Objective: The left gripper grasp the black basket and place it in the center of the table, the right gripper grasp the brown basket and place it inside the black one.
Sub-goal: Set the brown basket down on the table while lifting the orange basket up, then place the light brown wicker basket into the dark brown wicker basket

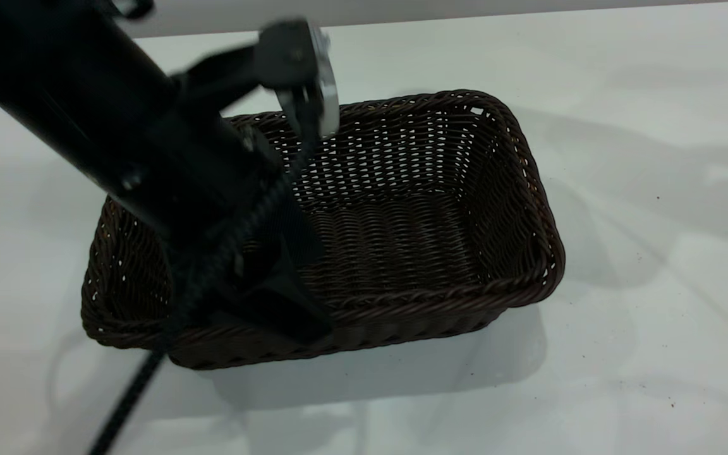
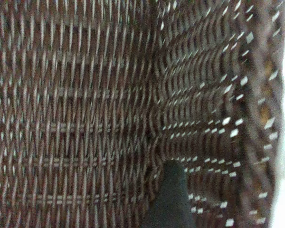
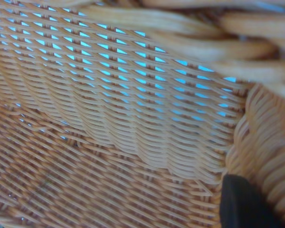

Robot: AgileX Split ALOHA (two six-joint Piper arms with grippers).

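Black basket (image 1: 402, 208) sits flat on the counter (image 1: 655, 316), near the middle of the exterior view, long axis running roughly from 9 o'clock to 3 o'clock. It is empty apart from the arm reaching into it.

Left gripper (image 1: 275, 297) comes in from 10 o'clock and dips over the near long rim toward the basket's 9 o'clock end. One dark finger lies inside against the wall, as the left wrist view confirms: a fingertip (image 2: 171, 190) against the inner weave near a corner. Whether the fingers pinch the rim or stand apart, cannot tell; the cable and arm body cover the spot.

Brown basket (image 3: 109, 118) shows only in the right wrist view, its orange-tan weave filling the frame. A finger of the right gripper (image 3: 242, 204) sits just inside the wall beneath the braided rim. Cannot tell whether it is clamped. This basket is outside the exterior view, so its place on the counter is unknown.

Handling judgement: both baskets look light, stiff wicker, with some give in the open-weave sides. The braided rim is the firmest hold, with one finger inside and one outside. Gripping mid-length on a long side should limit tilt when lifted; a hold near a corner may let the far end sag or swing. The weave is rough, so slip seems unlikely.
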